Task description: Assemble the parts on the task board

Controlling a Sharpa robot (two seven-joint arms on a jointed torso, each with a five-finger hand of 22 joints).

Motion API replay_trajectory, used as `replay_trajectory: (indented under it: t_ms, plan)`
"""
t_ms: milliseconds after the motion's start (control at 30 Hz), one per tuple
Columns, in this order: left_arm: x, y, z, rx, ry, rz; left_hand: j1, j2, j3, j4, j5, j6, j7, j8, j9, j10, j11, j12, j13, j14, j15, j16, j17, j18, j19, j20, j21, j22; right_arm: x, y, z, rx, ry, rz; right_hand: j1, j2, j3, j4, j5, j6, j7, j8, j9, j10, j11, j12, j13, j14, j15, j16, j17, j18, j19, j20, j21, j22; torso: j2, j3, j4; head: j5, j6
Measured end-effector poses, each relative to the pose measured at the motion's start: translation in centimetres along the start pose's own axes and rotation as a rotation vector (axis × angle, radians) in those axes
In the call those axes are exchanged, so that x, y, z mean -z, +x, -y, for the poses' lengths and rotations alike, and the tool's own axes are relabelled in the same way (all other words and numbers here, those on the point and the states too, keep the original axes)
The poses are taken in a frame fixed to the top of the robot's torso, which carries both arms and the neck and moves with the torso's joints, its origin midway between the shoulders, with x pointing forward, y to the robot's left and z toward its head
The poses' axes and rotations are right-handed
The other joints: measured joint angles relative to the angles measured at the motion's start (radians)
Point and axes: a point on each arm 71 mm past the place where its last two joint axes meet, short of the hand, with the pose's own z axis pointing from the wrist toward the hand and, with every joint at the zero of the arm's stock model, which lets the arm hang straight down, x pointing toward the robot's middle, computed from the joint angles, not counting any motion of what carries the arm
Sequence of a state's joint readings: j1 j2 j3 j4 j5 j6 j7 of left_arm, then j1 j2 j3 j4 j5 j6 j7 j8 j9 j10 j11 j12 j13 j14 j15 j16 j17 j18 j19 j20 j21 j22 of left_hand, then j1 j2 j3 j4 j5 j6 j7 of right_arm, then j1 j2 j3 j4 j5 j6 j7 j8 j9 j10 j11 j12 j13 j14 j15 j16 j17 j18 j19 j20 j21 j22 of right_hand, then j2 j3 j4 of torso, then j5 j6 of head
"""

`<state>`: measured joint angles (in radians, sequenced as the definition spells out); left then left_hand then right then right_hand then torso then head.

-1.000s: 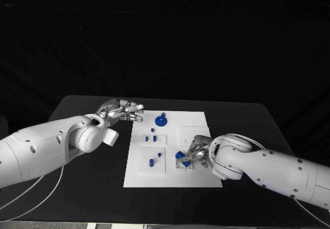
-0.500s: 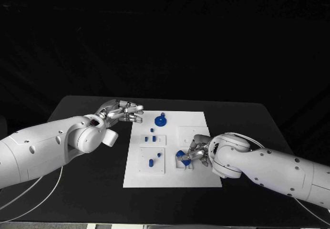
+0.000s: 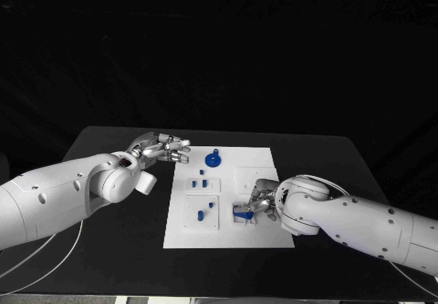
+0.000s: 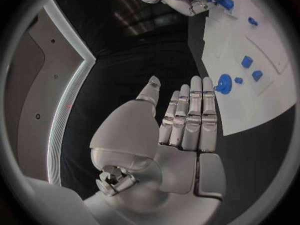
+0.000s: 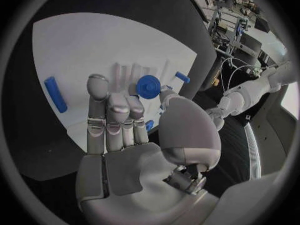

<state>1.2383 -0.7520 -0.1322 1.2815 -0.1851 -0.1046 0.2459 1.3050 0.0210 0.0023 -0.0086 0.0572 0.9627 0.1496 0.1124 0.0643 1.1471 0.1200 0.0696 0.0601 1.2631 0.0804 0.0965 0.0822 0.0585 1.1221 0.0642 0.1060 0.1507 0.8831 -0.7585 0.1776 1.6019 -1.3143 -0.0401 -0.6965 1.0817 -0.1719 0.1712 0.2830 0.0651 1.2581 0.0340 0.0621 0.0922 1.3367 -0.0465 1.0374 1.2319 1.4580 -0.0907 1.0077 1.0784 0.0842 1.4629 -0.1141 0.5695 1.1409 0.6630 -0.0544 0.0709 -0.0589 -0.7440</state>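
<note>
Right hand: fingers pinching a blue part near the task board right edge. Left hand: fingers apart, holding nothing, beside board's far-left corner.

Head cam overhead; wrist cams close, all share task board.

task board near edge bare, right hand over middle

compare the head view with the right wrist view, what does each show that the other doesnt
Head view alone: both white arms, the whole white board, and the small blue pieces standing on its left side. Right wrist view alone: the right hand's palm side, with a blue round disc at its fingers. Both: the white board, the right hand, the left hand held open beside the board, and a loose blue bar.
</note>
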Motion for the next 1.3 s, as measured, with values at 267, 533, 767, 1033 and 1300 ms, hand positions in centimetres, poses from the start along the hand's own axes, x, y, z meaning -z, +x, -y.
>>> replay_trajectory:
  t_ms: [267, 533, 767, 1033, 1300]
  plan:
    - [0.0, 0.1, 0.0, -0.001, -0.003, -0.004, 0.0, 0.0, -0.003, 0.003, 0.0, 0.0, 0.0, 0.0, 0.0, 0.0, 0.0, 0.0, 0.0, -0.004, 0.004, 0.0, 0.0, 0.0, 0.0, 0.0, 0.0, -0.001, -0.1, 0.1, -0.2, 0.002, -0.002, -0.004, -0.035, 0.016, -0.122, 0.003, -0.011, -0.003, 0.003, 0.002, -0.004, 0.0, 0.0, 0.0, 0.0, -0.003, -0.002, 0.0, 0.002, 0.0, 0.004, -0.004, -0.004, -0.001, 0.0, 0.0, -0.0003, -0.001, 0.003]
    - [0.0, 0.1, 0.0, -0.001, -0.005, -0.005, 0.0, 0.0, -0.003, 0.003, 0.0, -0.004, 0.004, 0.0, 0.0, 0.0, 0.0, 0.0, 0.0, -0.004, 0.004, 0.0, 0.0, 0.0, 0.0, 0.0, 0.0, -0.003, 0.1, 0.2, -0.5, 0.001, -0.011, -0.009, -0.038, 0.044, -0.198, 0.0, -0.011, -0.003, 0.003, 0.002, -0.005, 0.0, 0.0, -0.004, 0.005, -0.003, -0.002, -0.005, 0.008, 0.0, 0.004, -0.004, -0.004, -0.001, 0.0, 0.0001, -0.0001, -0.002, 0.004]
    - [0.0, 0.0, -0.1, -0.002, -0.007, -0.005, 0.0, 0.0, -0.003, 0.003, 0.0, -0.004, 0.004, 0.0, 0.0, 0.0, 0.0, 0.0, 0.0, -0.004, 0.004, 0.0, 0.0, 0.0, 0.0, 0.0, 0.0, -0.003, 0.5, 0.2, -0.6, 0.0, -0.02, -0.017, -0.034, 0.056, -0.204, 0.0, -0.011, -0.003, 0.003, 0.002, -0.006, 0.0, 0.0, -0.004, 0.006, -0.003, -0.002, -0.005, 0.009, 0.0, 0.004, -0.004, -0.004, -0.001, 0.0, 0.0005, -0.0004, 0.001, 0.003]
    - [0.0, 0.0, -0.1, -0.003, -0.01, -0.005, 0.0, 0.0, 0.001, 0.006, 0.0, -0.004, 0.004, 0.0, 0.0, 0.0, 0.0, 0.0, 0.0, -0.004, 0.004, 0.0, 0.0, 0.0, 0.0, 0.0, 0.0, -0.005, 1.1, 0.1, -0.1, 0.001, -0.019, -0.022, -0.033, 0.066, -0.212, -0.009, -0.011, -0.003, 0.003, 0.002, -0.006, 0.0, 0.0, -0.004, 0.007, -0.003, -0.002, -0.005, 0.011, 0.0, 0.004, -0.004, -0.004, -0.001, 0.0, 0.0004, -0.0012, 0.003, 0.003]
    - [0.1, 0.0, -0.1, -0.004, -0.012, -0.004, 0.0, 0.0, 0.001, 0.006, 0.0, -0.004, 0.004, 0.0, 0.0, 0.0, 0.0, 0.0, 0.0, -0.004, 0.004, 0.0, 0.0, 0.0, 0.0, 0.0, 0.0, -0.004, 1.2, -0.2, 0.4, 0.005, -0.01, -0.021, -0.027, 0.079, -0.215, -0.032, -0.011, -0.003, 0.003, 0.002, -0.001, 0.003, 0.004, -0.004, 0.007, -0.003, -0.002, -0.005, 0.01, 0.0, 0.004, -0.004, -0.004, -0.001, 0.0, 0.0005, -0.0012, 0.003, 0.004]
